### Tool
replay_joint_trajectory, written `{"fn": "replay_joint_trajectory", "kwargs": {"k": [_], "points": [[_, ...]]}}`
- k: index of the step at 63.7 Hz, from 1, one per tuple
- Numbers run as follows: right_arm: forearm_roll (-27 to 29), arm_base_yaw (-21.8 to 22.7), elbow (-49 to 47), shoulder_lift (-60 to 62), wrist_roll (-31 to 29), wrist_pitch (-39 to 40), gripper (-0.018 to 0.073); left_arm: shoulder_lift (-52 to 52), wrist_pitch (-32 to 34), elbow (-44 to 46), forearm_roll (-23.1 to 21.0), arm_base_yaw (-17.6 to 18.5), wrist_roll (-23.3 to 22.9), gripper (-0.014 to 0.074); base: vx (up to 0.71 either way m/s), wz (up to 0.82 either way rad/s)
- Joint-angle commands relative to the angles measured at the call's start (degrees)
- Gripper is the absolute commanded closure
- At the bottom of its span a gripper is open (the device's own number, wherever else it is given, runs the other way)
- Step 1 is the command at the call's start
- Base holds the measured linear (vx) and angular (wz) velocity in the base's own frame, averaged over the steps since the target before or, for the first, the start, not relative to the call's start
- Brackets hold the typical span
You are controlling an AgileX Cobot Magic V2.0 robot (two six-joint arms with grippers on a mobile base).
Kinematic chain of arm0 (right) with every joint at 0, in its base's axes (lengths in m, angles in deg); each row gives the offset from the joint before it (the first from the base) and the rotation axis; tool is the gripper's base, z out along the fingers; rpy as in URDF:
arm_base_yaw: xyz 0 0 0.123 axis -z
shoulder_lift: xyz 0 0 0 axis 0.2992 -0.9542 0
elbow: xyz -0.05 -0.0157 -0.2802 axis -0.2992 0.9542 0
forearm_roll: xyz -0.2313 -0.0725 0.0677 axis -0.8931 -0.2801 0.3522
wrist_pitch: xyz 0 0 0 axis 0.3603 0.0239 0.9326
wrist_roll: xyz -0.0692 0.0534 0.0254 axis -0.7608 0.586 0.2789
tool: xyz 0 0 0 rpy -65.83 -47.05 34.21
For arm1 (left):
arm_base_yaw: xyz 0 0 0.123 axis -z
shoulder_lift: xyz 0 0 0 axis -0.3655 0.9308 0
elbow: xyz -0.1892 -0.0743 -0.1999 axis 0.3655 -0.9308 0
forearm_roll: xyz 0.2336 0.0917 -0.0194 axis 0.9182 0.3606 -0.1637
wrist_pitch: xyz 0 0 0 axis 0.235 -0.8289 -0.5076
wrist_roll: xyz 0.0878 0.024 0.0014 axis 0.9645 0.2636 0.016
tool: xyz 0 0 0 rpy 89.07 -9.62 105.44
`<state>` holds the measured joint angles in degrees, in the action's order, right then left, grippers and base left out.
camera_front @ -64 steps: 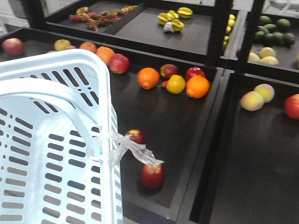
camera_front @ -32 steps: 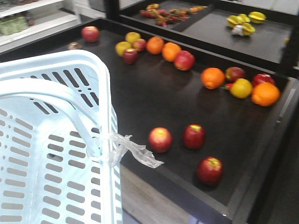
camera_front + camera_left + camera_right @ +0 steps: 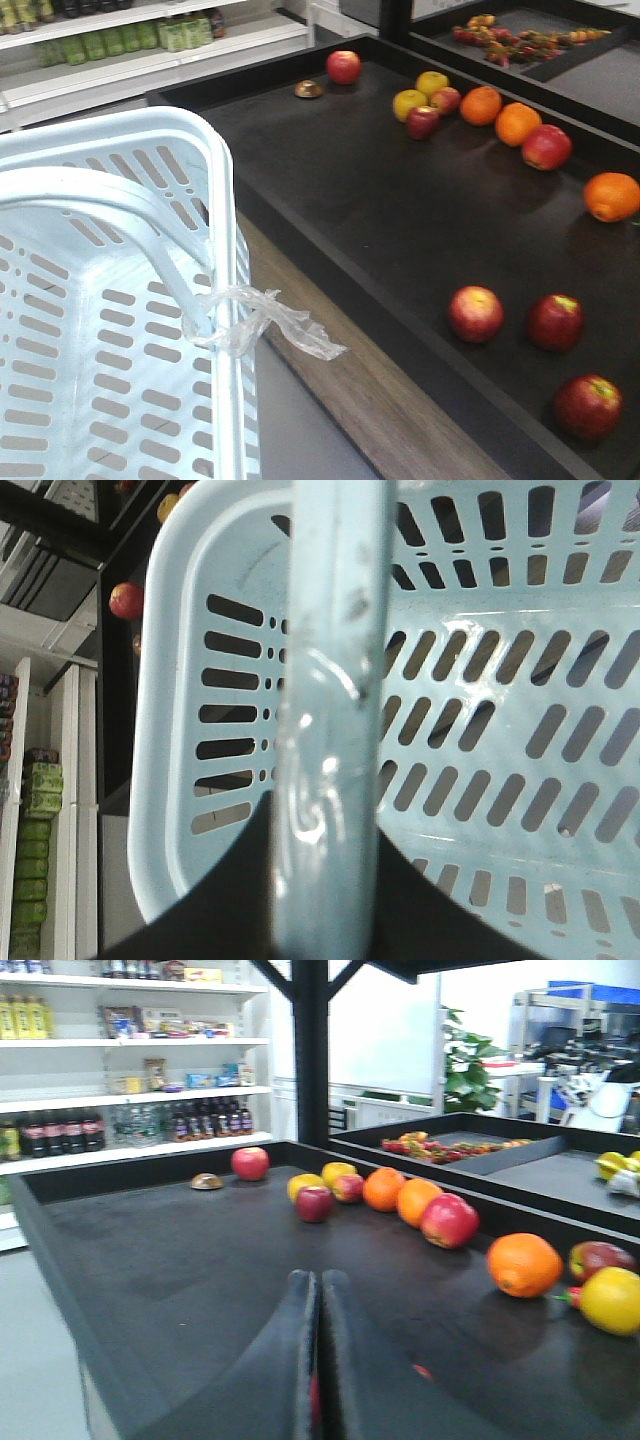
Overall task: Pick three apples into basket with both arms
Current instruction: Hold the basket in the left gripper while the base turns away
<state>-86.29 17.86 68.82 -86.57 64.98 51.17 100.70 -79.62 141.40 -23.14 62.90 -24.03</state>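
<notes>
Right of the basket (image 3: 120, 135), three apples (image 3: 556, 321)

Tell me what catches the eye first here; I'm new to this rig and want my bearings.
The pale blue basket fills the left of the front view, clear film tied to it. Right of it, three red apples lie by the near edge of a black tray, oranges farther back. The right pincer hangs shut over that tray.
</notes>
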Motion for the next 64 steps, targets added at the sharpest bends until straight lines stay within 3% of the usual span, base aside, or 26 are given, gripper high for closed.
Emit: {"fn": "replay_joint_trajectory", "kwargs": {"k": [1,64], "points": [[-0.2,0.0,0.8,0.6,-0.5,4.1,0.0568,-0.4,4.8,1.8,0.2,0.4,-0.8,0.0603,0.01,0.39],[-0.2,0.0,0.8,0.6,-0.5,4.3,0.0568,-0.4,4.8,1.8,0.2,0.4,-0.8,0.0603,0.07,0.32]]}}
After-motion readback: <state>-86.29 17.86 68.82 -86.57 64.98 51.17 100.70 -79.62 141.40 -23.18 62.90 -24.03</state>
